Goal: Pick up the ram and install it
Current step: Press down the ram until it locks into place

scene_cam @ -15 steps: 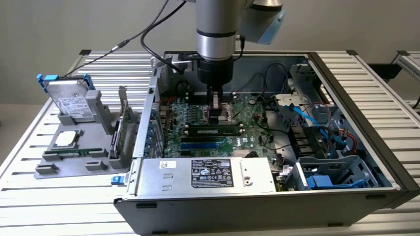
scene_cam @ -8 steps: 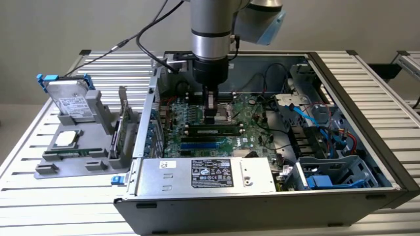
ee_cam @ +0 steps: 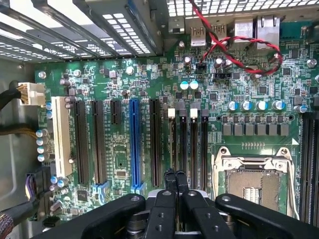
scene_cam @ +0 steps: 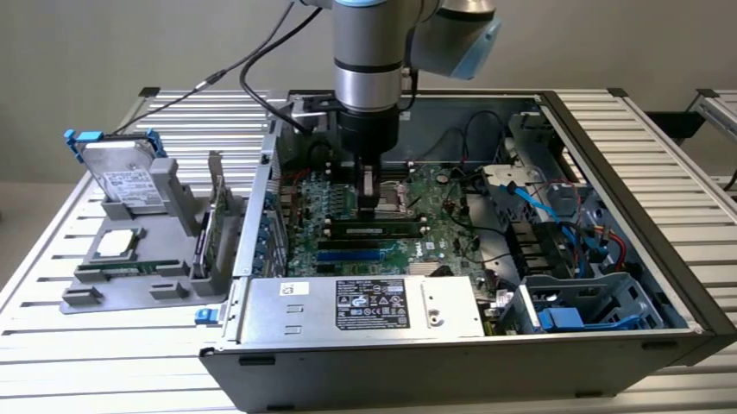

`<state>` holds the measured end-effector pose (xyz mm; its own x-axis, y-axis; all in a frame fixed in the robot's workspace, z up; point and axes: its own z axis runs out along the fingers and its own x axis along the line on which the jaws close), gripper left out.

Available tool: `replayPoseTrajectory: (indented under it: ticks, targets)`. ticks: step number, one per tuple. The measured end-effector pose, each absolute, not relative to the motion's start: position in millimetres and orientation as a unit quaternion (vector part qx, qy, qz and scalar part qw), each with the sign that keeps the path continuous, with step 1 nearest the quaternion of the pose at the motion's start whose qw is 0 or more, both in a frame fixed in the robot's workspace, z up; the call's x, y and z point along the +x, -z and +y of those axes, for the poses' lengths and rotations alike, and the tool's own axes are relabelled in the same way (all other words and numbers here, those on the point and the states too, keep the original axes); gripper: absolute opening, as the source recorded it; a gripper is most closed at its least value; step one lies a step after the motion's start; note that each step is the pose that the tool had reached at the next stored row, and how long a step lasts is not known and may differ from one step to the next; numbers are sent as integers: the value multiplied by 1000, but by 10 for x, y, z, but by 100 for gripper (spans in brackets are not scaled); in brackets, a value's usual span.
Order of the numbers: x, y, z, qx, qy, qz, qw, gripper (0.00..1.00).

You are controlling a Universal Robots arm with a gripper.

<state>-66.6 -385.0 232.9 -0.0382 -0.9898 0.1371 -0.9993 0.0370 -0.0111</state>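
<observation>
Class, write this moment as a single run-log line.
stage: ram install | gripper: low over motherboard slots | ram: lying in slot | case: open

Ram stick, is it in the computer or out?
In: the ram sits along the motherboard slots, just under the gripper. Fully clicked in? Cannot tell.

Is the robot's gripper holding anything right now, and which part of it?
It looks like nothing. The gripper is closed just above the ram, which sits in its slot on the motherboard.
</observation>
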Motion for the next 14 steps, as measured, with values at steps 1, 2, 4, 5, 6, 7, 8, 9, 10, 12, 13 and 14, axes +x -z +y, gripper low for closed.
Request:
replayPoseTrajectory:
  ticks: [1, 2, 4, 5, 6, 7, 8, 9, 10, 12, 13, 14]
  targets:
    - [-667, -2317, -3850, 692, -52, -719, 46, 10]
    - [-669, -2305, -3850, 692, -52, -719, 46, 10]
    - [-672, -2283, -3850, 692, -52, -719, 46, 10]
    - [-672, -2281, -3851, 692, -52, -719, 46, 10]
    - [-672, -2281, -3851, 692, -52, -719, 46, 10]
    - [-672, -2281, -3851, 692, -52, -719, 46, 10]
    - [-672, -2281, -3850, 692, -52, -719, 46, 10]
    - [-672, -2279, -3850, 692, -52, -719, 46, 10]
    - [-672, -2275, -3850, 692, -52, -719, 46, 10]
    - [-672, -2265, -3850, 692, -52, -719, 46, 10]
    - [-673, -2262, -3851, 692, -52, -719, 46, 10]
    - [-673, -2262, -3851, 692, -52, -719, 46, 10]
